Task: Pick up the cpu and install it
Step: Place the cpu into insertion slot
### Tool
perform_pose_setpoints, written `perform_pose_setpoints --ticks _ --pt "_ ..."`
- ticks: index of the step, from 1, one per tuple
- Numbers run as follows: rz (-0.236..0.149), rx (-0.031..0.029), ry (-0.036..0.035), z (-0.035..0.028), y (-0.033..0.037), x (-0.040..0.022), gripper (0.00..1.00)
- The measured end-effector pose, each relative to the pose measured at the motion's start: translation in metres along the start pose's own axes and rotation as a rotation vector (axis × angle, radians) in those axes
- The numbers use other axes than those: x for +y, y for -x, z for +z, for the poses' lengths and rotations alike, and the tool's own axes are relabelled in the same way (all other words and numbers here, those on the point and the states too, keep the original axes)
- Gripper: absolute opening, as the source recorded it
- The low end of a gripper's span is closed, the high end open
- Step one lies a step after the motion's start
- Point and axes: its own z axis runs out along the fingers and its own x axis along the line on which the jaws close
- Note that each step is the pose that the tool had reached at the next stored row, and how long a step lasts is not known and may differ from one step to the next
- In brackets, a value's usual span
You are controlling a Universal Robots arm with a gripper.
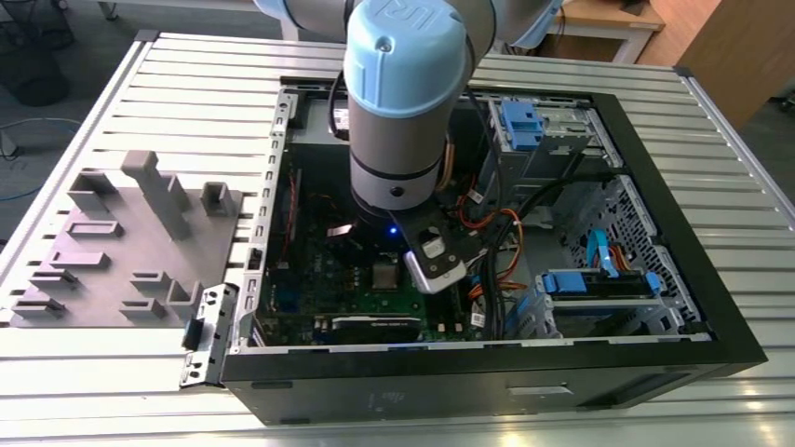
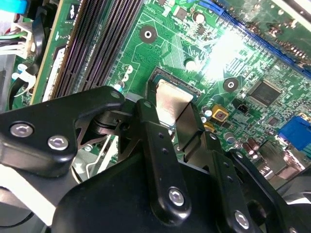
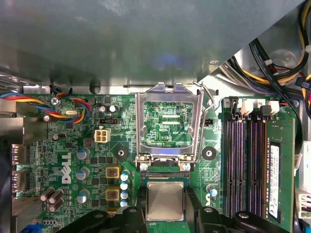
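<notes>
Inside the open computer case point(image 1: 733, 345), over the green board point(image 3: 131, 116), the silver socket frame point(image 3: 140, 126) is seen flipped up. Just beside its hinge the cpu point(image 3: 165, 200) is held by the gripper point(image 2: 171, 114), jaws closed narrow on two opposite edges. It's probably light, stiff and slick but fragile underneath, so best gripped by the rim only and kept flat.

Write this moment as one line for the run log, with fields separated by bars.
gripper: shut on cpu | cpu: at socket in computer case | socket frame: open | seated: cannot tell
</notes>
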Motion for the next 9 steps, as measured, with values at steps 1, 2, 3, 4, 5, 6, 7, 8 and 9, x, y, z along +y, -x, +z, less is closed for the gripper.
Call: perform_pose_setpoints --ticks 1,2,3,4,5,6,7,8,9 --pt "0.0 -0.0008 0.0005 0.0005 -0.0001 0.0 0.41" --pt "0.0 -0.0015 0.0006 0.0011 -0.0001 0.0 0.41" --pt "0.0 -0.0021 0.0002 0.0017 -0.0002 -0.0001 0.41" --pt "0.0 -0.0025 -0.0002 0.0021 -0.0003 -0.0002 0.41" --pt "0.0 -0.003 -0.0003 0.0026 -0.0003 -0.0002 0.41" --pt "0.0 -0.0034 0.0001 0.0031 -0.0003 -0.0002 0.41" --pt "0.0 -0.0039 0.0008 0.0036 -0.0003 -0.0002 0.41" --pt "0.0 -0.0042 0.0014 0.004 -0.0003 -0.0001 0.41" --pt "0.0 -0.0043 0.0017 0.0041 -0.0003 -0.0001 0.41"
